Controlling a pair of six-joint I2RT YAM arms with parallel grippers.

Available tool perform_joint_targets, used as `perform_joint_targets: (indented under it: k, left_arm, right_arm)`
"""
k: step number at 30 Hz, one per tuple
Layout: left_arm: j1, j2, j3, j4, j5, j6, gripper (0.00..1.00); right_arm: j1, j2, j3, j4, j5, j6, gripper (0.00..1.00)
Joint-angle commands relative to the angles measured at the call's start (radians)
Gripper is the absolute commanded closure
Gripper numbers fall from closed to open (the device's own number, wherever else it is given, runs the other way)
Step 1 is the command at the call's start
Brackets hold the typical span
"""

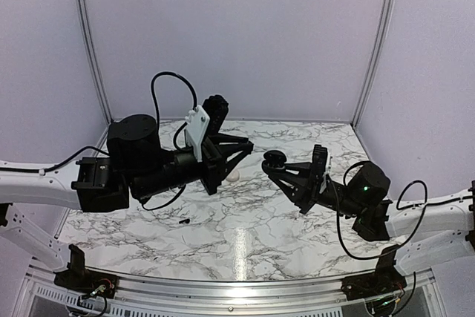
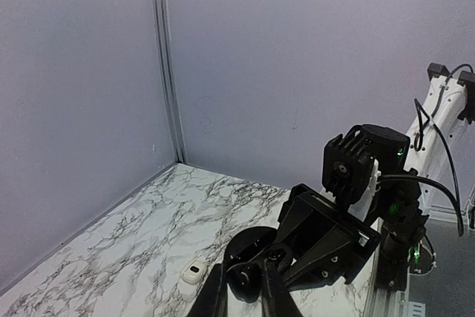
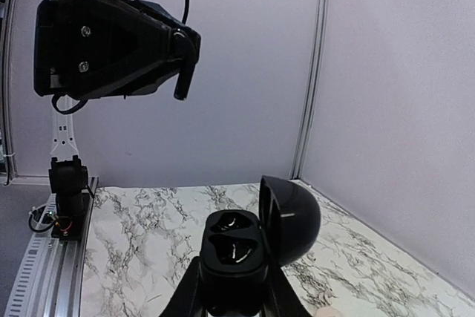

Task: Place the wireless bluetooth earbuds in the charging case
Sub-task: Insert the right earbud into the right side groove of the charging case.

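Marble tabletop (image 1: 245,239), lilac walls (image 1: 237,35).
Earbud (image 1: 183,221) lies well apart from right gripper (image 1: 275,162), which is clamped on black case (image 3: 237,246); left gripper (image 1: 248,145) jaws unclear.

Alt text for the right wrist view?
The right fingers grip an open black case, lid tipped back to the right, two sockets facing up. The left fingers hang at upper left, over the marble table.

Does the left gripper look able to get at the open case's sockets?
Probably yes: the black charging case sits lid-open in the right gripper, sockets bare, with the left gripper close by and nothing between.
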Motion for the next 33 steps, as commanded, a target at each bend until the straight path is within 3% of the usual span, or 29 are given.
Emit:
perform_joint_targets:
  k: [1, 12, 33]
  left_arm:
    - [-0.018, 0.047, 0.018, 0.115, -0.009, 0.028, 0.86]
    - [-0.021, 0.101, 0.035, 0.136, -0.022, 0.000, 0.87]
    - [-0.021, 0.126, 0.031, 0.137, -0.038, -0.004, 0.88]
  right_arm:
    - [0.058, 0.034, 0.062, 0.058, 0.136, -0.076, 1.00]
    - [0.146, 0.076, 0.111, 0.061, 0.260, -0.100, 1.00]
    - [0.147, 0.077, 0.117, 0.016, 0.221, -0.083, 1.00]
